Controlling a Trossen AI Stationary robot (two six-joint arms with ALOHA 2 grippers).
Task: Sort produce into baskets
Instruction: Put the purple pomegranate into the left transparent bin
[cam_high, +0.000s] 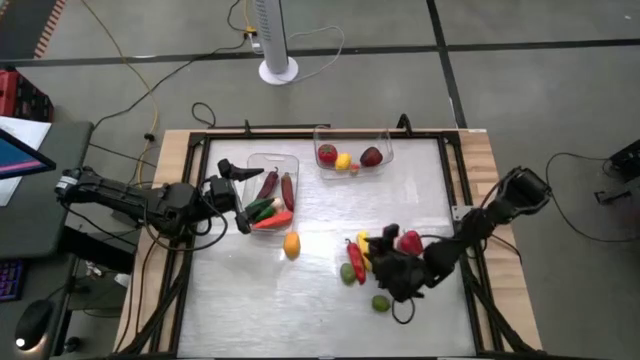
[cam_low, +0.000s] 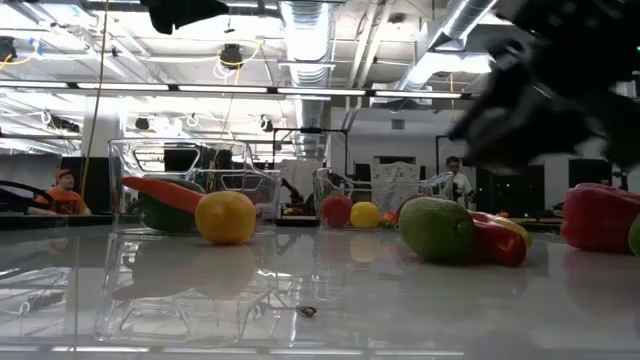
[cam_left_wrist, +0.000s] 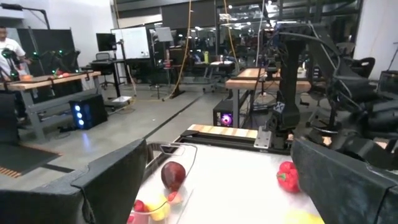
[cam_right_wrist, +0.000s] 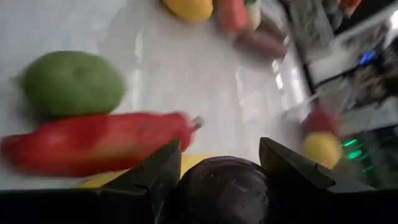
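Observation:
My right gripper (cam_high: 392, 272) is over the loose produce pile (cam_high: 362, 256) at the table's near right, shut on a dark purple round piece (cam_right_wrist: 224, 190). Beyond its fingers lie a green round fruit (cam_right_wrist: 69, 84), a long red pepper (cam_right_wrist: 99, 146) and a yellow piece (cam_right_wrist: 189, 163). An orange (cam_high: 291, 244) and a green lime (cam_high: 381, 302) rest on the table. My left gripper (cam_high: 238, 195) waits open and level beside the left basket (cam_high: 270, 190), which holds long peppers and a carrot. The far basket (cam_high: 352, 150) holds red and yellow round fruits. My right gripper pinches the dark purple round piece by its two opposite sides (cam_right_wrist: 186, 186) between its two fingers (cam_right_wrist: 152, 171). The fingers slant down from the table's right side. The piece fills the gap between them. It is clear of the pile.
A red bell pepper (cam_high: 410, 241) lies just beyond the right arm's gripper. Bare table (cam_high: 300, 300) stretches between the pile and the left basket. A dark frame runs around the table's edge (cam_high: 455, 200). People stand in the room behind.

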